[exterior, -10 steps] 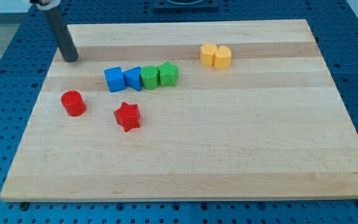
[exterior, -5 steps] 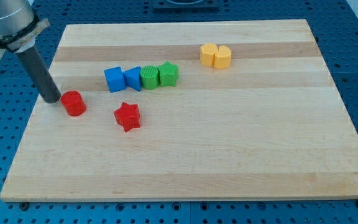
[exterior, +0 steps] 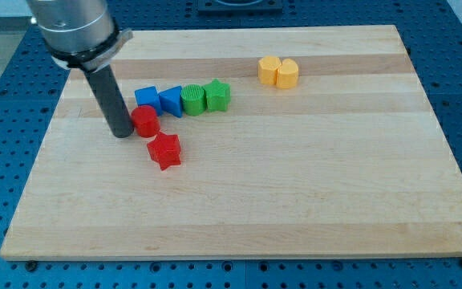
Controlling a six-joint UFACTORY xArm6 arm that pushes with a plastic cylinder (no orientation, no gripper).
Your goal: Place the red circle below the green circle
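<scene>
The red circle (exterior: pixel 145 122) lies on the wooden board, just below the blue blocks and just above the red star (exterior: pixel 165 150). My tip (exterior: pixel 123 132) touches the red circle's left side. The green circle (exterior: pixel 192 100) sits up and to the right of it, in a row between a blue block (exterior: pixel 171 100) and the green star (exterior: pixel 217 95). The red circle is left of and lower than the green circle.
A blue cube (exterior: pixel 147 99) is at the left end of the row. Two yellow blocks (exterior: pixel 278 71) stand side by side near the board's top middle. The board's left edge (exterior: pixel 42 136) is well to the left of my tip.
My tip moved down from the board's top left to the red circle's left side, then pushed it right, to a spot above the red star.
</scene>
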